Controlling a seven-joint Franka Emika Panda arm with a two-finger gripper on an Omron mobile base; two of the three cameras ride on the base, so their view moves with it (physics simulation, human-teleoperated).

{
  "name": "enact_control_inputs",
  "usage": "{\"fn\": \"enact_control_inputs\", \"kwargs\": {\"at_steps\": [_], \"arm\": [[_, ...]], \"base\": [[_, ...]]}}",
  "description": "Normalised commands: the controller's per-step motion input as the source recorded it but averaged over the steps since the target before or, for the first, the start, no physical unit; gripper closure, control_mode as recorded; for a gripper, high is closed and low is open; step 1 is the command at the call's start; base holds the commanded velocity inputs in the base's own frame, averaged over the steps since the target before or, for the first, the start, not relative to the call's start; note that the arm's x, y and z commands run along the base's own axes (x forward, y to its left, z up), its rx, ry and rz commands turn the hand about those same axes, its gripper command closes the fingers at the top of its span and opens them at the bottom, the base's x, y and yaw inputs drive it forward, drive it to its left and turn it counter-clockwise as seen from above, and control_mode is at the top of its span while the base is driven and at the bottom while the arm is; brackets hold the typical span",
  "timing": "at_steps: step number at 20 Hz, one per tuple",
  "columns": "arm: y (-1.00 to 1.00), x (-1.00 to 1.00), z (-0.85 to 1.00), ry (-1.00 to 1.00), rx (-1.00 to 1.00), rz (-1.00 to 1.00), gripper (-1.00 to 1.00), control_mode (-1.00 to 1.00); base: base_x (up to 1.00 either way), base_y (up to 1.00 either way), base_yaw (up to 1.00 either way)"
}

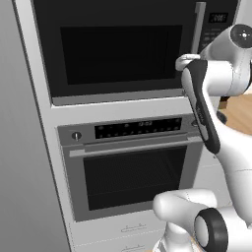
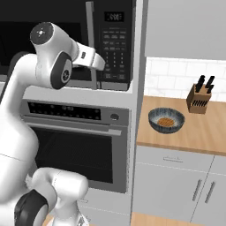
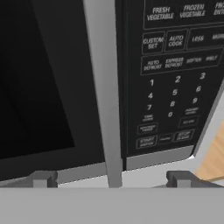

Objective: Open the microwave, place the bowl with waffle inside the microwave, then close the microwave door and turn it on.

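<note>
The black microwave (image 1: 118, 47) is built in above the oven, and its door (image 3: 39, 78) with the dark window is shut. The tall silver handle (image 3: 105, 96) runs up the middle of the hand view, left of the keypad (image 3: 175, 78). My gripper (image 3: 113, 180) is open and close to the door, one dark fingertip (image 3: 43, 178) on each side of the handle's lower end and nothing gripped. In the right base view the hand (image 2: 95, 59) reaches to the handle (image 2: 90, 39). The grey-blue bowl (image 2: 166, 120) holding the waffle stands on the wooden counter to the right.
A steel-fronted oven (image 1: 133, 167) with a horizontal handle sits below the microwave. A knife block (image 2: 199, 98) stands at the back of the wooden counter (image 2: 194, 137), right of the bowl. A grey wall (image 1: 19, 172) bounds the cabinet on the left.
</note>
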Motion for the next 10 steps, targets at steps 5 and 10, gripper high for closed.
{"fn": "enact_control_inputs", "kwargs": {"at_steps": [5,10], "arm": [[0.0,0.37,0.01,-0.11,0.0,0.0,-1.0,-1.0],[0.0,0.34,0.0,-0.35,0.0,0.0,-1.0,-1.0]], "base": [[0.0,0.0,0.0],[0.0,0.0,0.0]]}}
